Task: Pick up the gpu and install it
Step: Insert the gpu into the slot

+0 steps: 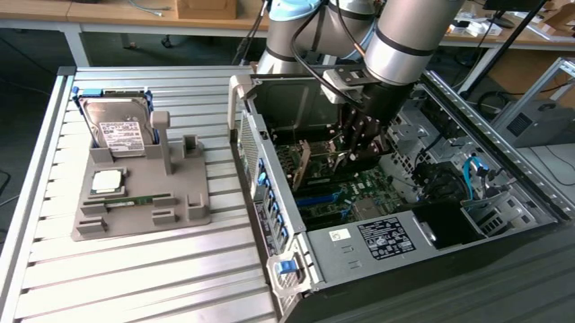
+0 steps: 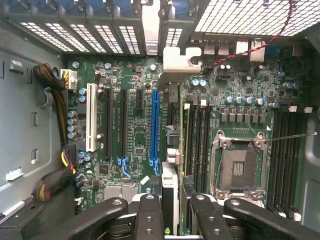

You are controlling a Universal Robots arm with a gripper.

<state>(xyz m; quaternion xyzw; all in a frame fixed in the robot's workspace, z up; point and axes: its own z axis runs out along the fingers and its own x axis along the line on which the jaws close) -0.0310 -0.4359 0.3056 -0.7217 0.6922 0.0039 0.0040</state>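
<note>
The gpu [image 2: 176,200] is being held edge-on in partly closed jaws, its long axis being aligned just beside the blue slot [image 2: 154,125] of the motherboard [image 2: 240,115].

Even overhead light; the table [image 1: 134,269] slats glare pale, the case [image 1: 422,222] interior sits in shadow, the fingers [image 2: 150,220] blur.

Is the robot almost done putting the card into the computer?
Partly. The picking up looks done: the tool is inside the open computer case holding the gpu edge-on above the motherboard. In the wrist view the card hangs just beside the blue slot, not pushed into any slot. Seating it is what's left. The hard drive sits on the grey stand outside.
</note>
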